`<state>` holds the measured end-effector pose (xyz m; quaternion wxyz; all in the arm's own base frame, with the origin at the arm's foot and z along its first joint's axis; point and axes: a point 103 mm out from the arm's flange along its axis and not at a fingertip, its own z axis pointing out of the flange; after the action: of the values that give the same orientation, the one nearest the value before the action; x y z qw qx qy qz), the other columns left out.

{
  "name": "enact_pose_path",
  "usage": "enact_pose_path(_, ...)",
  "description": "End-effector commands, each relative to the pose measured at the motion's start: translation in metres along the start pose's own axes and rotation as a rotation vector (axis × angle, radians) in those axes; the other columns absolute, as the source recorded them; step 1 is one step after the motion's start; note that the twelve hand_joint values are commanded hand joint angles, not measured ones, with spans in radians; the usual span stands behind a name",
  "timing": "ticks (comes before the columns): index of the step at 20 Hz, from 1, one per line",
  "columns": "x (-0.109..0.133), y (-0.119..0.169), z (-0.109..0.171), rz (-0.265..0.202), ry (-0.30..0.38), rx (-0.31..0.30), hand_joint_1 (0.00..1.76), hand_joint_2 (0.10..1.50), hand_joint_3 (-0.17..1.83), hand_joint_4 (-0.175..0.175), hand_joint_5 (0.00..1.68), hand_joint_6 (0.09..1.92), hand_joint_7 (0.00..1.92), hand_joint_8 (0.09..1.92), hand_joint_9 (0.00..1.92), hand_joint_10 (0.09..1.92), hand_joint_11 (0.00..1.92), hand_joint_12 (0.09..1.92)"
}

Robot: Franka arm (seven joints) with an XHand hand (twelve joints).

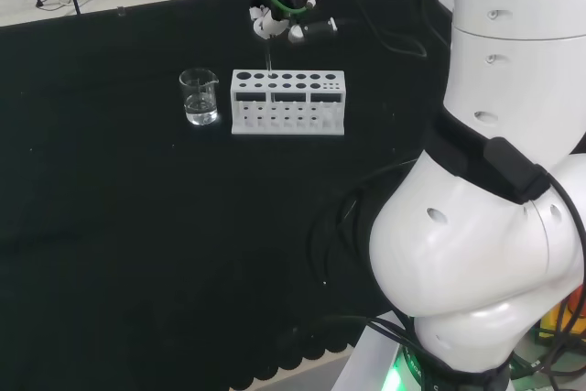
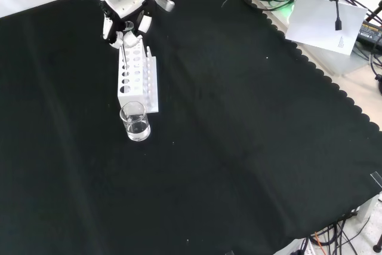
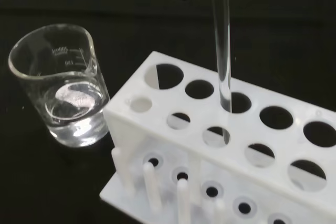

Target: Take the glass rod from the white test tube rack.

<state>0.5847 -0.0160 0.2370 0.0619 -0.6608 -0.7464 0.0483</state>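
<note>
Head view, left to right: a small clear beaker (image 1: 200, 98) with a little clear liquid in it is standing on the black surface (image 1: 137, 226), just beside the white rack (image 1: 287, 102), at the rack's 9 o'clock. The rack is lying with its long side across the view, its top plate showing rows of round holes. The hand (image 1: 279, 17) is hovering at the rack's 12 o'clock, above its far edge, fingers curling down and pinching the top of the glass rod (image 1: 268, 54). The rod is hanging upright from the fingers, its lower end at a hole in the rack's far row, toward the beaker end.

Front view: the hand (image 2: 126, 5) is coming in at the top left, directly over the far end of the rack (image 2: 136, 79). The rod (image 2: 123, 58) is showing as a thin pale line running from the fingers down to the rack's top. The beaker (image 2: 136, 122) is sitting at the rack's 6 o'clock, touching or nearly touching its base; I cannot tell which.

Wrist view: the beaker (image 3: 62, 86) is standing beside the rack's (image 3: 157, 129) end wall. The rod (image 3: 223, 51) is passing upright into a top-plate hole, the third from the beaker end, and its tip is visible below the plate. Whether the tip is clearing the lower plate cannot be told.
</note>
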Motion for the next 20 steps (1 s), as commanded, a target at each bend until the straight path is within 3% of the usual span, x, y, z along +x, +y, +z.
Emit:
enact_pose_path(1,0.016,-0.009,-0.015,0.009,-0.050,-0.278,1.28,0.80,0.65,-0.175,0.94,0.97,1.06,1.32,1.59,1.04,1.65,0.66)
enact_pose_path(3,0.019,-0.014,-0.026,0.010,-0.047,-0.327,1.29,0.78,0.67,-0.175,0.96,0.93,1.08,1.29,1.59,1.03,1.64,0.68)
enact_pose_path(5,0.019,-0.017,-0.034,0.016,-0.041,-0.332,1.29,0.77,0.68,-0.175,0.97,0.92,1.10,1.28,1.60,1.01,1.64,0.69)
enact_pose_path(17,0.021,-0.069,-0.102,0.035,-0.028,-0.253,1.29,0.76,0.68,-0.175,0.98,0.89,1.11,1.27,1.62,0.97,1.65,0.71)
enact_pose_path(20,0.024,-0.086,-0.115,0.028,-0.022,-0.258,1.29,0.76,0.68,-0.175,0.99,0.88,1.11,1.27,1.63,0.97,1.65,0.71)
